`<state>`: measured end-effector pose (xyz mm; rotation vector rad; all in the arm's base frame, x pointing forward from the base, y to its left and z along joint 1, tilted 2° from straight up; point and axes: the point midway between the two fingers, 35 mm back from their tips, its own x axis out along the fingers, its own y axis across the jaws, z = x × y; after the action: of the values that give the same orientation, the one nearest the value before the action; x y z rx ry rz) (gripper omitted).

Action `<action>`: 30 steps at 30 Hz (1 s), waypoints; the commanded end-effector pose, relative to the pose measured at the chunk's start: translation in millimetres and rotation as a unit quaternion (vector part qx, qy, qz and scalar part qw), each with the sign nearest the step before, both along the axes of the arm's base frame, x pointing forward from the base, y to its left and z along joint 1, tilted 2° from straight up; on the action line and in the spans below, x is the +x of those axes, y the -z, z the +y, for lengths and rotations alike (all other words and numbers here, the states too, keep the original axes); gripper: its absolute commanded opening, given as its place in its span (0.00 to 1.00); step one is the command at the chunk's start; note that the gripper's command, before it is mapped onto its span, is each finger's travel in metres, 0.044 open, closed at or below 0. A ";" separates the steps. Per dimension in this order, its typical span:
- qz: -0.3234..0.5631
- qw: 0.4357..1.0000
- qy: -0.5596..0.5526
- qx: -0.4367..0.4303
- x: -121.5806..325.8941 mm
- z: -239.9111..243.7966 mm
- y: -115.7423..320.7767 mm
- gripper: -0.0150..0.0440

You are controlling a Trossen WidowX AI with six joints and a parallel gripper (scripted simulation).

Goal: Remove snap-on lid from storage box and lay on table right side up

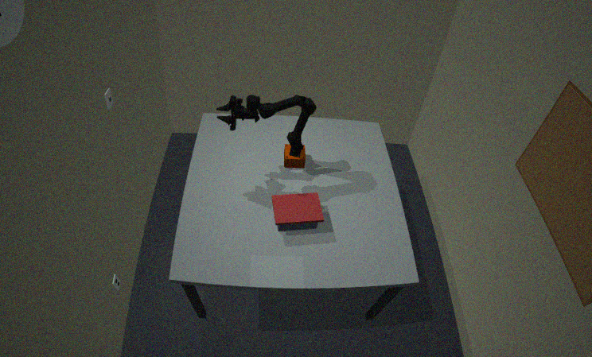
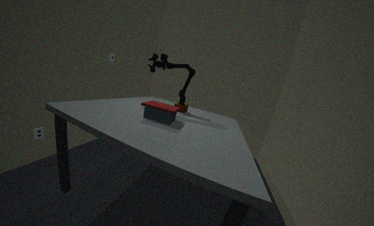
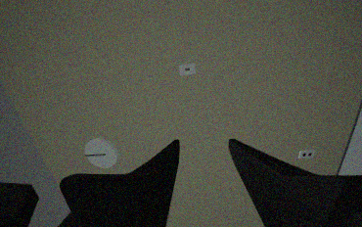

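The red lid [image 1: 297,207] [image 2: 160,105] lies flat on top of the grey storage box [image 1: 297,226] [image 2: 159,115] and overhangs its sides. The box stands upright on the table [image 1: 227,239] [image 2: 209,146]. My gripper [image 1: 217,114] [image 2: 148,62] [image 3: 204,141] is open and empty, with a gap between its fingertips. It is raised high over the back left part of the table in the top view, far from the box, and points sideways toward the wall. The lid and the box are out of the wrist view.
The orange arm base [image 1: 294,157] [image 2: 181,107] is fixed to the table behind the box. The arm's shadow falls on the table between base and box. Walls with white sockets [image 1: 115,281] [image 2: 38,133] [image 3: 306,155] stand around, and a brown panel [image 1: 563,182] hangs at the right.
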<state>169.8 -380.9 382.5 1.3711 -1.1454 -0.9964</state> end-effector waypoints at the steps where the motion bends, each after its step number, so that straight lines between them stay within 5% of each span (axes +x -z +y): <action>1: 0.052 0.991 -0.117 0.034 54.9 45.7 31.9 0.65; 14: 0.161 0.911 -0.370 0.087 134.4 177.3 106.0 0.65; 24: 0.246 0.780 -0.565 0.109 144.6 304.9 170.3 0.65; 30: 0.300 0.652 -0.687 0.116 117.2 392.4 215.7 0.65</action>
<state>307.8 -39.0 195.1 1.4723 0.4219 -0.4230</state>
